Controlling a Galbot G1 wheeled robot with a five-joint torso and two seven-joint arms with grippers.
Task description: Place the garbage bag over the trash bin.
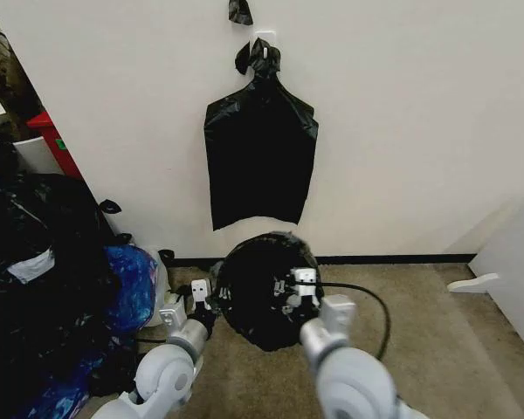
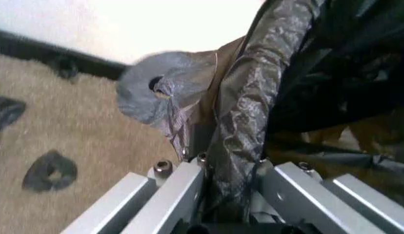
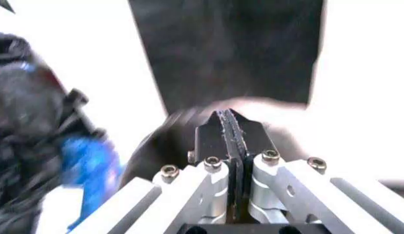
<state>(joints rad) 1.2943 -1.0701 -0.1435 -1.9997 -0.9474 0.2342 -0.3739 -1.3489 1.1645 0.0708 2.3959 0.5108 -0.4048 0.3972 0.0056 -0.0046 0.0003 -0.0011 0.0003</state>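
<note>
A: How many black bags near the trash bin [image 1: 244, 301]?
B: 1 garbage bag [image 1: 266, 292] draped over it; 1 flat bunch of bags [image 1: 260, 157] hanging on the wall above it.
A: Anything else?
B: 1 blue plastic bag [image 1: 129, 284] left of the bin, and 2 grippers: left gripper [image 1: 211, 301] at its left side, right gripper [image 1: 295, 292] on top.

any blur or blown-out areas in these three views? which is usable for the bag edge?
Head view: sharp, evenly lit; the garbage bag reads as a dark mass with little detail. Left wrist view: wall overexposed, mild blur, but the film's crinkles between the left gripper fingers are readable. Right wrist view: heavy blur, wall blown out; right gripper pads pressed together.
</note>
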